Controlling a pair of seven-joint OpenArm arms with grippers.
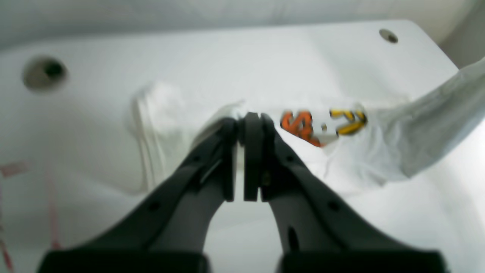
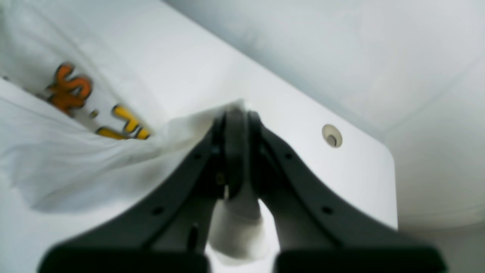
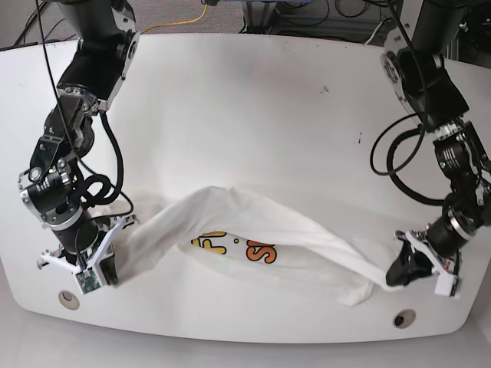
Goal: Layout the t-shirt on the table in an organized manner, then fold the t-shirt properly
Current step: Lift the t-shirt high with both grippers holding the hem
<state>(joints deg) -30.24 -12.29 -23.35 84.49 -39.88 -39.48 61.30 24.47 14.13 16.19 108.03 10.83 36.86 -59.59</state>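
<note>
The white t-shirt (image 3: 253,222) hangs stretched between my two grippers, and its middle sags onto the table (image 3: 253,115). Its orange and yellow print (image 3: 234,249) faces up. In the base view my left gripper (image 3: 399,272) is near the front right edge, shut on one end of the cloth. My right gripper (image 3: 115,257) at the front left is shut on the other end. The left wrist view shows the left gripper (image 1: 248,117) pinching white fabric, with the t-shirt (image 1: 363,159) beyond. The right wrist view shows the right gripper (image 2: 235,113) clamped on the t-shirt (image 2: 57,159).
Two round grommet holes (image 3: 67,300) (image 3: 404,317) sit near the table's front edge, close to each gripper. Red tape (image 1: 11,168) marks the table at the left of the left wrist view. Cables (image 3: 203,15) lie beyond the far edge.
</note>
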